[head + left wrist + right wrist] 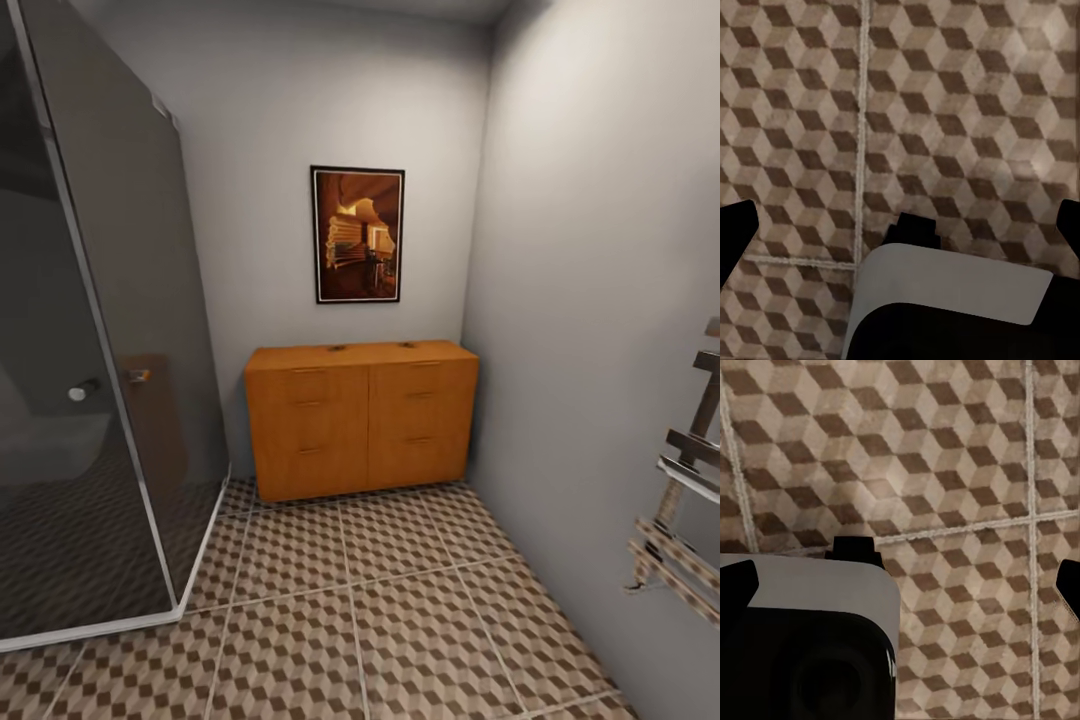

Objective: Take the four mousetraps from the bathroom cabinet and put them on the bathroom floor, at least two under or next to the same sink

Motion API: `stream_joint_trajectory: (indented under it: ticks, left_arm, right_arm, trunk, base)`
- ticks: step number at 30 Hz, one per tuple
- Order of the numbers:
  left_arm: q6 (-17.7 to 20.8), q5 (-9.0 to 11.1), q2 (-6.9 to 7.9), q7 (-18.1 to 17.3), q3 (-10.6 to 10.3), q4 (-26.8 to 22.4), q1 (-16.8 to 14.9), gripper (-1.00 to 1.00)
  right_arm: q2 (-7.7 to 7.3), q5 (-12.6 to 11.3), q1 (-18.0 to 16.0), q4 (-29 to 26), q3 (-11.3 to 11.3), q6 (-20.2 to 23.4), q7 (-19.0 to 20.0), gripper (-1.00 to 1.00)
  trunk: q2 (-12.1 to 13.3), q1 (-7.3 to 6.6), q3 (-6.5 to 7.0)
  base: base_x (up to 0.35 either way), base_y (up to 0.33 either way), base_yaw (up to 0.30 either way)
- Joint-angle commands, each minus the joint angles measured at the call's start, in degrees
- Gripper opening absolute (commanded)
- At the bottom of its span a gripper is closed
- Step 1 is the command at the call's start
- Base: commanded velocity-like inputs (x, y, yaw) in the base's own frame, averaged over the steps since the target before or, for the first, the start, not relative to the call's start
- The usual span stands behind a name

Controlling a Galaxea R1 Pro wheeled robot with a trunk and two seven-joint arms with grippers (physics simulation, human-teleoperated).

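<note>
Standing at the far wall, the cabinet (361, 420) is bearing two small dark objects; both grippers, left (900, 225) and right (904, 577), are hanging spread over floor tiles (400, 620).

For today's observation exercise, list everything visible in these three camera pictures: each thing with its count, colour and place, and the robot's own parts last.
cabinet: one, orange-brown wood, drawer fronts shut, against the far wall.
small dark items: two, on the cabinet's top; too small to identify.
framed picture: one, dark frame, orange-brown image, on the wall above the cabinet.
shower enclosure: one, smoked glass with a pale frame, left side of the room.
bathroom floor: brown, beige and white cube-pattern tiles with pale grout.
towel rack: one, dark bars, on the right wall.
left gripper: black fingertips at the picture's edges, above tiles.
right gripper: the same, above tiles.
</note>
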Motion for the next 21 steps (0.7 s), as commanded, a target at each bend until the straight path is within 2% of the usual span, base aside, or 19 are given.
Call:
stream_joint_trajectory:
  ticks: [1, 21]
  left_arm:
    - [-0.22, 0.44, -0.02, 0.10, -0.12, 0.04, -0.04, 1.00]
    - [-0.21, 0.44, -0.02, 0.10, -0.12, 0.04, -0.04, 1.00]
  right_arm:
    - [0.03, -0.59, -0.07, 0.18, 0.49, -0.36, -0.02, 1.00]
    - [0.08, -0.56, -0.08, 0.18, 0.54, -0.36, -0.02, 1.00]
  trunk:
    - [-0.03, 0.03, -0.06]
    - [-0.03, 0.03, -0.06]
  base:
    - [0.324, 0.000, 0.000]
    - [0.324, 0.000, 0.000]
